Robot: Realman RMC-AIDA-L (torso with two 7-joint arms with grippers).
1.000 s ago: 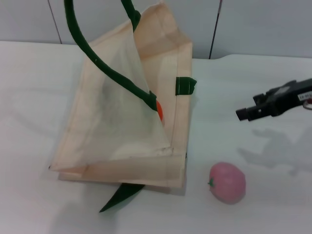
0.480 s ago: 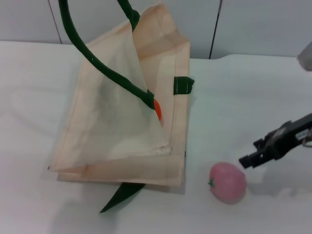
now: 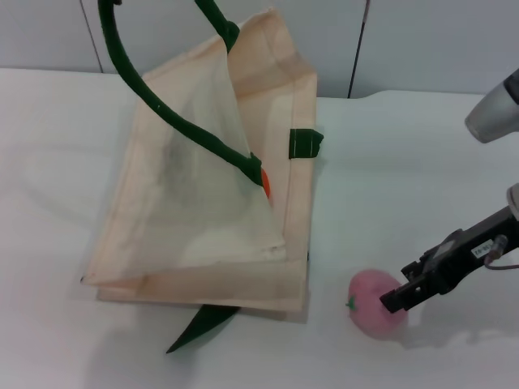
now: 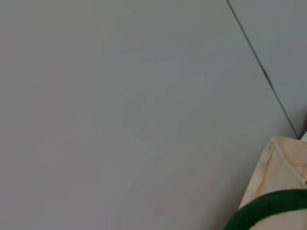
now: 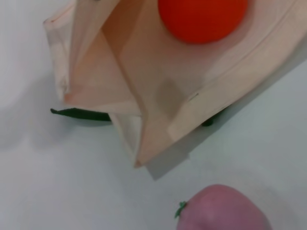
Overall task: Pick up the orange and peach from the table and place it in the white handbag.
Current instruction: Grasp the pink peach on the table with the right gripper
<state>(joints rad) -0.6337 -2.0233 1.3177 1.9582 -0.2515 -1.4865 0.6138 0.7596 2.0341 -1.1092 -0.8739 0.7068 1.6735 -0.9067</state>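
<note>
The white handbag (image 3: 203,194) lies on the counter (image 3: 389,162) with its mouth lifted by a green strap; the left pincer is out of view. The orange (image 5: 202,18) already sits inside, so half the job looks done. The peach (image 3: 375,305) waits at the bag's 4 o'clock. The right pincer (image 3: 395,297) reaches in low from 3 o'clock, tips at the peach; they are spread

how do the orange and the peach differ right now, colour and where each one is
The orange is bright orange; the peach is pale pink with a small green stem tip. The orange lies inside the white handbag; the peach sits on the table beside the bag, with the right gripper at it. Both are round and smooth.
</note>
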